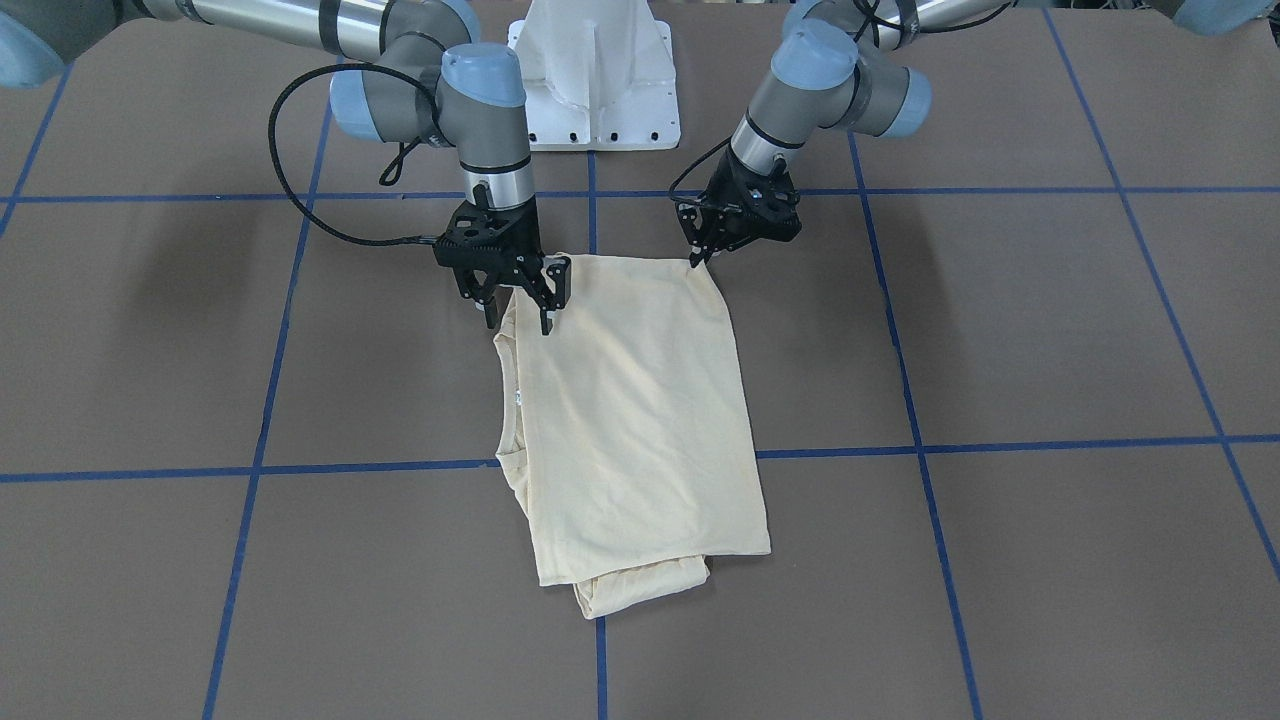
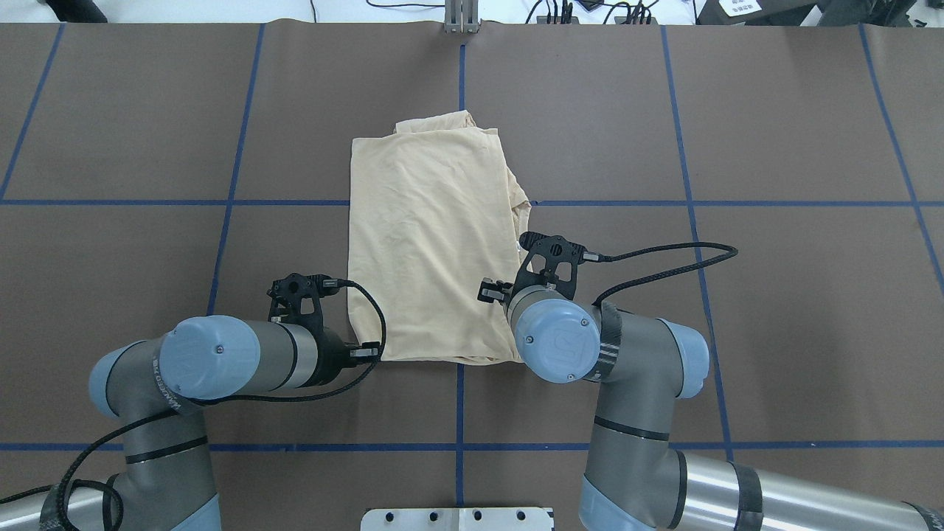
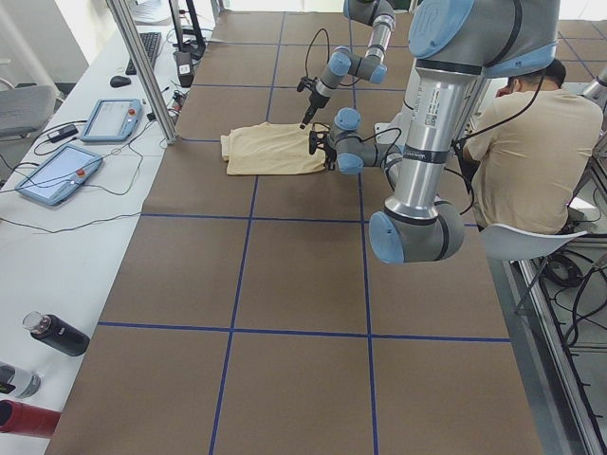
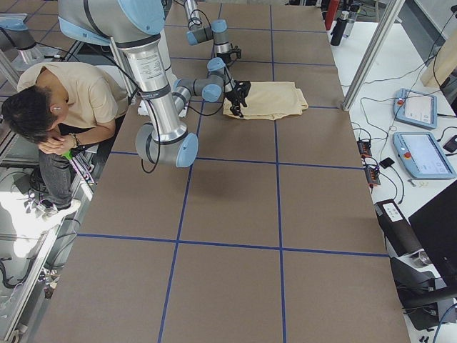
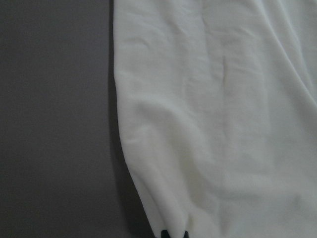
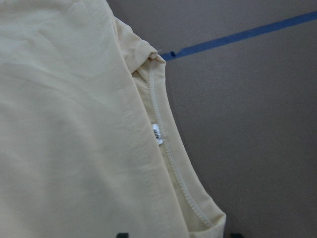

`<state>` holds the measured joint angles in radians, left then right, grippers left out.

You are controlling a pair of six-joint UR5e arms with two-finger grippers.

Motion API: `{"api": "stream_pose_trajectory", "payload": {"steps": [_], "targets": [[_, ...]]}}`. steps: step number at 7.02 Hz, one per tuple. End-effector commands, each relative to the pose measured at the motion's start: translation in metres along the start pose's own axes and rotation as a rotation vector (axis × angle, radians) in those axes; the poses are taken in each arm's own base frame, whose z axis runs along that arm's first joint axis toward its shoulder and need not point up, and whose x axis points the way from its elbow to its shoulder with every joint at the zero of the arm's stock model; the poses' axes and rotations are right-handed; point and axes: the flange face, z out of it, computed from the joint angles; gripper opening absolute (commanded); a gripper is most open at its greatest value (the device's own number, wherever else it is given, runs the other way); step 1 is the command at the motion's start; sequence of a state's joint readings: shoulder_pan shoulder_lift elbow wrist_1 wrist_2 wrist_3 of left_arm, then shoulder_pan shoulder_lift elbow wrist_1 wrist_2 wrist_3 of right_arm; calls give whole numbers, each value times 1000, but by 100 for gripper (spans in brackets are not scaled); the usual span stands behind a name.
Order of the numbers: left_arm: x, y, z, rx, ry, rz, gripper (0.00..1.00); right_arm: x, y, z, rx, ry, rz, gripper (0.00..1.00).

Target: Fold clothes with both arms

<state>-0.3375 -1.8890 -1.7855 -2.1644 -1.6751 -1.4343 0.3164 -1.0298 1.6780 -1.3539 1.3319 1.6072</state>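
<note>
1. Nearest the robot, the left gripper (image 1: 694, 261) has its fingers pinched together on one near corner of the T-shirt (image 1: 640, 400); the left wrist view shows cloth tapering into the tips. The right gripper (image 1: 520, 318) hangs over the other near corner, fingers spread wide and gripping nothing.
2. The step in hand looks like seizing both near corners to fold that edge away. The right fingers should drop and catch every layer at the neck side, not just the top one. Then both arms should lift level.
3. Farther out, the shirt lies flat mid-table (image 1: 1000, 300) as a long rectangle across a blue tape line (image 1: 1000, 442).
4. At the far end an under-layer (image 2: 435, 122) pokes past the edge.
5. The overhead view hides both pairs of fingers under the wrists; the front-facing view shows them. The right wrist view best shows the white label (image 6: 157, 133) and stitched neckline (image 6: 177, 174).
</note>
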Motion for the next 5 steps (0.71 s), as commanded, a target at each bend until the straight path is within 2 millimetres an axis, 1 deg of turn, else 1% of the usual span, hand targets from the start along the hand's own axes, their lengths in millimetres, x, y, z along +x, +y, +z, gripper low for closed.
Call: {"api": "stream_pose_trajectory", "payload": {"steps": [1,2,5], "targets": [[-1,0,0,0,-2,0,0,-2,9,-2,2,-1,-7,47],[-1,0,0,0,-2,0,0,-2,11,-3,1,-3,-1,39],[0,-1,0,2,1,-1,0,-1,15,-2,14,-2,-7,39]]}}
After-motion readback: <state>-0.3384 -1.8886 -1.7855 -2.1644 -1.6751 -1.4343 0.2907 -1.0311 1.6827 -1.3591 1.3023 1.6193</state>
